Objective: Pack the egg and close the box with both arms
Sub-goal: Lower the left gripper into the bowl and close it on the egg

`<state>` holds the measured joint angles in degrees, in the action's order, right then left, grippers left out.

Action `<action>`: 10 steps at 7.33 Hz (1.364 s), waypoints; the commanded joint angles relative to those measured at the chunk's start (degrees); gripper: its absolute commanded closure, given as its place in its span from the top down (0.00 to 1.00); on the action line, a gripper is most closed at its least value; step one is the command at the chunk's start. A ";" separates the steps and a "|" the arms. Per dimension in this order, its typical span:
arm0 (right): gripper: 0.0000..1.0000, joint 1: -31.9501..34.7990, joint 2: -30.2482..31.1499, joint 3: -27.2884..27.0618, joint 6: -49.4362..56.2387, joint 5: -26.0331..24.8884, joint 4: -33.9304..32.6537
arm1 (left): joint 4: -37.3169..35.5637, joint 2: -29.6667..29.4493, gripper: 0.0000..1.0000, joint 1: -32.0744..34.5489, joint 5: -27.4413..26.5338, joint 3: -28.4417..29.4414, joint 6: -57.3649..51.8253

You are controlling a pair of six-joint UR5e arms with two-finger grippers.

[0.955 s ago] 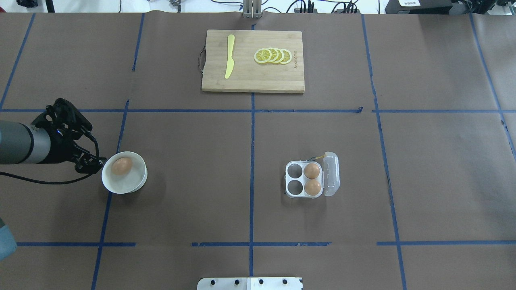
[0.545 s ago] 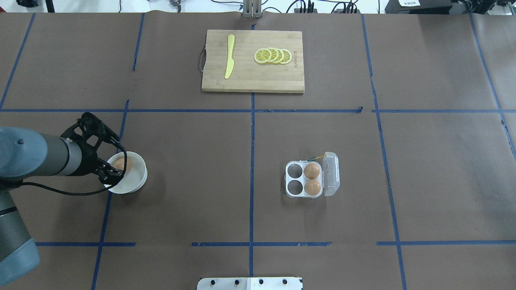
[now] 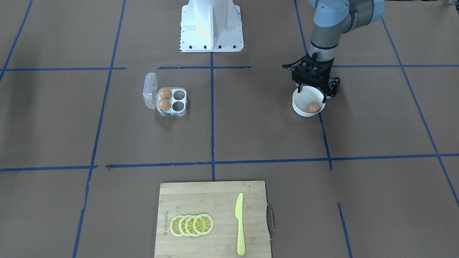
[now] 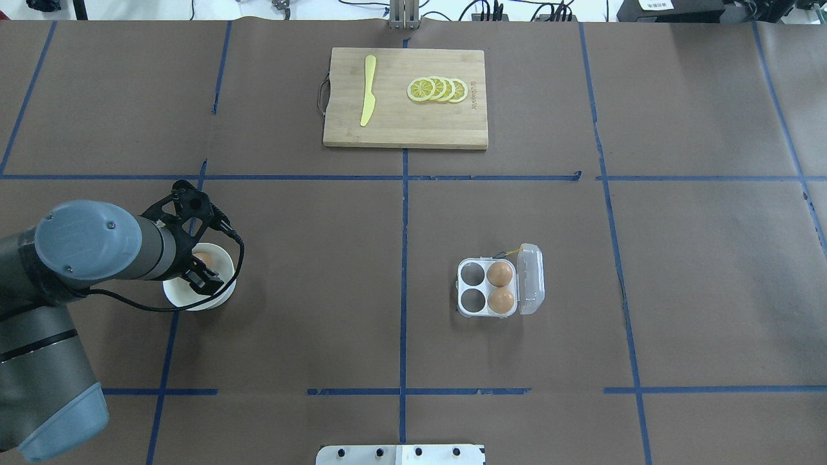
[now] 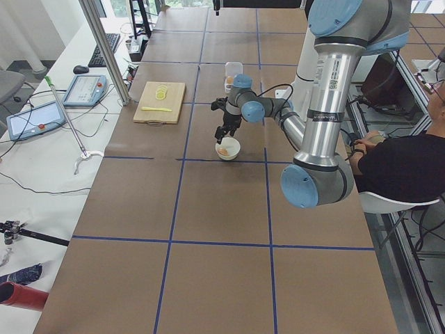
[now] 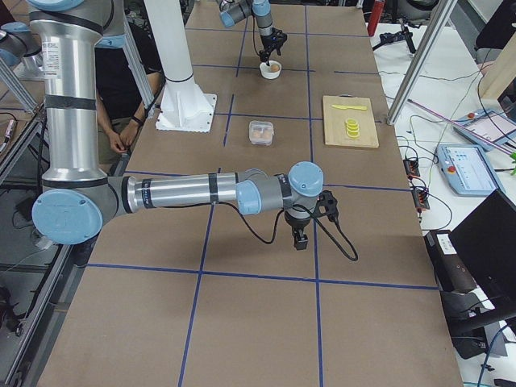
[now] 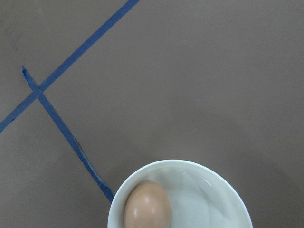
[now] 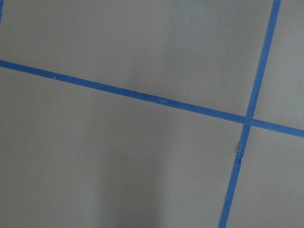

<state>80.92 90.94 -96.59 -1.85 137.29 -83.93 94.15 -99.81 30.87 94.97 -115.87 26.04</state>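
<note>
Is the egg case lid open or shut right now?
Open: the clear plastic hinged lid is swung out beside the whitish four-hole tray, leaving two brown eggs and two empty holes uncovered.

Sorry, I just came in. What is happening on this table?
The left arm's pincer hangs open above a white bowl that holds the egg; it has not gripped it yet. The box sits open with two eggs inside and two holes free. The right pincer hangs over the table, away from both.

I'm looking at a wide table covered in brown paper [image 4: 711, 290], gridded with blue tape lines [image 4: 404, 226]. A long white desk [image 5: 38, 163] runs alongside it.
</note>
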 commanded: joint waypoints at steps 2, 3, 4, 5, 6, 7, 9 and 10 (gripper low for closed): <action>1.00 -0.23 0.03 0.09 0.00 0.00 -0.09 | 0.42 -0.21 0.84 -0.45 -0.93 2.13 -0.37; 1.00 -0.32 0.03 0.09 0.00 0.00 -0.09 | 0.42 -0.21 0.82 -1.06 -0.93 2.57 -0.37; 1.00 -0.32 0.03 0.09 -0.09 0.00 -0.09 | 0.42 -0.21 0.79 -1.33 -0.93 3.36 -0.37; 1.00 -0.32 0.03 0.09 0.00 0.00 -0.09 | 0.42 -0.21 0.79 -1.42 -0.84 3.37 -0.37; 1.00 -0.50 0.03 0.09 0.00 0.00 -0.09 | 0.42 -0.21 0.76 -1.68 -0.84 3.72 -0.37; 1.00 -0.50 0.03 0.09 0.00 0.00 -0.09 | 0.42 -0.47 0.75 -1.77 -0.84 3.90 -0.37; 1.00 -0.50 0.03 0.17 0.00 -0.09 -0.09 | 0.42 -1.44 0.74 -1.77 -0.84 5.13 -0.37; 1.00 -0.50 0.03 0.18 0.00 -0.01 -0.09 | 0.34 -1.62 0.72 -1.77 -0.84 5.39 -0.37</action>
<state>80.43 90.97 -96.45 -1.85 137.25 -84.02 94.55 -101.11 29.12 94.13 -110.86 25.66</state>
